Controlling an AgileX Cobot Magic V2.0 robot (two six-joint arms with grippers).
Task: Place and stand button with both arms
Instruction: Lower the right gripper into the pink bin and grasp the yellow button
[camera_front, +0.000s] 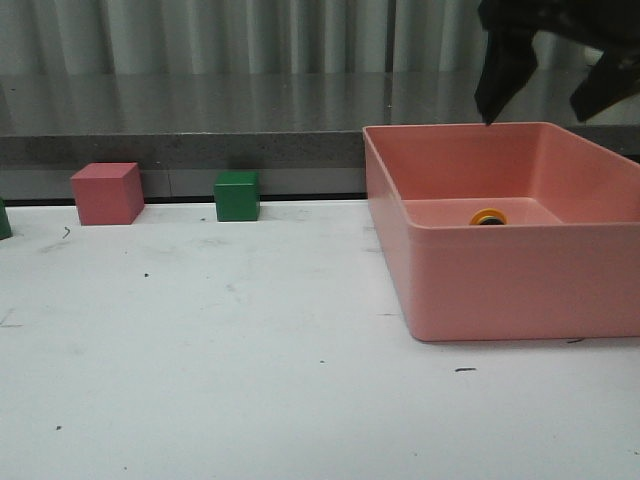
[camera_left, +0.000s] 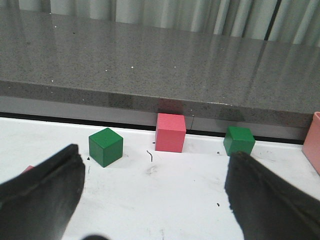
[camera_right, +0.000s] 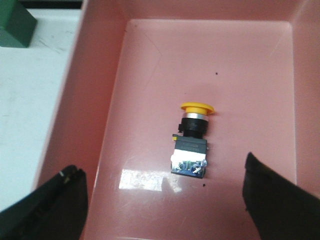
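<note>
Cataloguing the scene, we list first the button (camera_right: 191, 141): yellow mushroom cap, black neck, blocky base with bluish contacts. It lies on its side on the floor of the pink bin (camera_front: 500, 290), untouched, with only its cap showing over the front wall in the front view (camera_front: 488, 217). In the right wrist view its cap points toward 12 o'clock and its base toward 6.

Right hand (camera_front: 545, 95): poised above the bin's inside, fingers spread wide, holding nothing. From its wrist camera the two fingers sit at roughly 8 and 4 o'clock of the button, well apart from it.

Left hand (camera_left: 155, 200): fingers likewise spread, empty, high over the white bench (camera_front: 200, 380); out of sight in the front view.

Other items on the bench, along the far edge: a pink cube (camera_front: 106, 193), a green cube (camera_front: 237, 196) just right of it, and a second green cube (camera_left: 105, 146) seen from the left wrist.

Progress, in our judgement: nothing is done yet. The button is neither gripped, lifted out of the bin, placed on the bench, nor stood upright; all of that remains, probably beginning with the right hand descending.
</note>
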